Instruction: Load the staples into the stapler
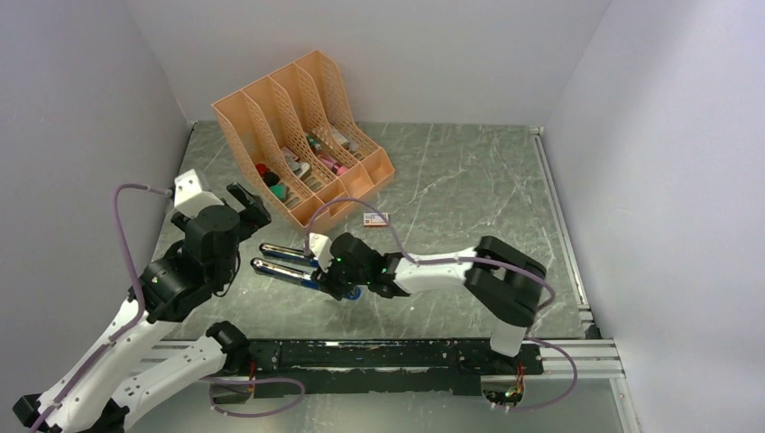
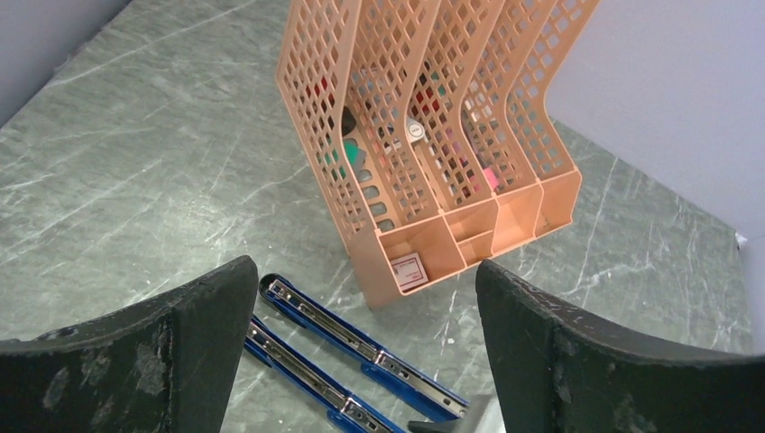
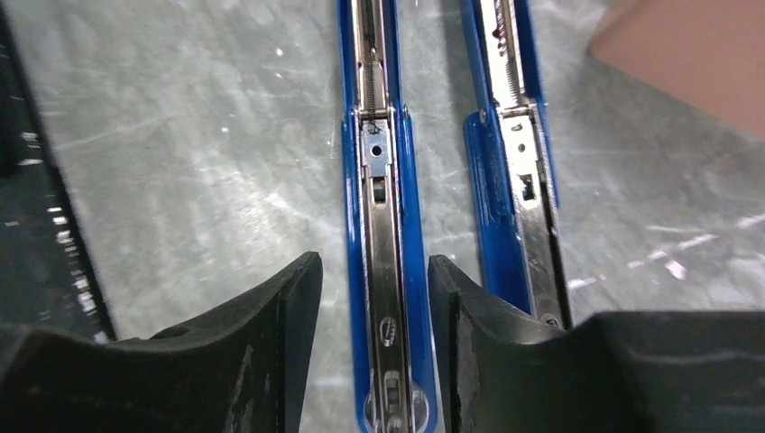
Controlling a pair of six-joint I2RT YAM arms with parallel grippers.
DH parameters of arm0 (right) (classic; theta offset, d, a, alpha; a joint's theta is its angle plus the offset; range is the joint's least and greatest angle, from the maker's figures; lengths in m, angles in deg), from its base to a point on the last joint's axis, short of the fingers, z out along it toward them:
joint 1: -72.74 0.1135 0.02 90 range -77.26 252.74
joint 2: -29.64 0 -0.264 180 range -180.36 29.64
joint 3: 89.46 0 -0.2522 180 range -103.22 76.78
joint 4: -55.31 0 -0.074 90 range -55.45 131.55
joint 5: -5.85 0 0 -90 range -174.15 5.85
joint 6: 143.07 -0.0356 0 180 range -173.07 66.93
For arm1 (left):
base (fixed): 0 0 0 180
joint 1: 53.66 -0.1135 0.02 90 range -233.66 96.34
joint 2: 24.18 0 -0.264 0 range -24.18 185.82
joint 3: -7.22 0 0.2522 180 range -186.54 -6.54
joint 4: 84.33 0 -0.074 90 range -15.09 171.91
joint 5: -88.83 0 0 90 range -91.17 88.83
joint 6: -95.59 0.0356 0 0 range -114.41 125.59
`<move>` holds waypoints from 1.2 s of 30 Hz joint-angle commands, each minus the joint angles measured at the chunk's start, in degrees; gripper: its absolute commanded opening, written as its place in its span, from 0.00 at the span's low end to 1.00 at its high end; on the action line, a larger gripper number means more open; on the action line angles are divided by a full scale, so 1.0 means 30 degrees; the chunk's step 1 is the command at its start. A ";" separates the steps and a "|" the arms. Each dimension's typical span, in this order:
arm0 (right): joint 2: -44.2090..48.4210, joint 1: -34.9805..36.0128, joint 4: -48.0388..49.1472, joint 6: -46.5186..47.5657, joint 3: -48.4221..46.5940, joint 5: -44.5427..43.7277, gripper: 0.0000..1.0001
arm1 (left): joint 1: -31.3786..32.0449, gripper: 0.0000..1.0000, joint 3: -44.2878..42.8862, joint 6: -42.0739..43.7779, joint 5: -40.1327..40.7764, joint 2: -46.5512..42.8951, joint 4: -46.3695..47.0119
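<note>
While right arm [image 1: 433, 272] stretches low, right fingers [image 3: 225, 361] parted astride stapler [image 3: 383, 225], left fingers [image 2: 162, 352] raised, wide apart.

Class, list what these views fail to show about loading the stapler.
- The staples: none visible anywhere; whether the stapler holds any is unclear, right wrist view.
- Its end by the right gripper: partly covered, top view; cut at the bottom edge, right wrist view.
- Print on the small box: too small, top view.
- Organizer contents: behind lattice walls, left wrist view.

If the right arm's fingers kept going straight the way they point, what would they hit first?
An open blue stapler: the right arm's fingers straddle one of the two, which lies directly ahead. How near is hard to judge.
</note>
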 commanded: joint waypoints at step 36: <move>-0.1790 -1.4917 -0.5356 1.6300 -0.3949 1.3970 0.56 | -0.1519 0.97 0.1879 0.3554 -1.0184 0.5303 0.6980</move>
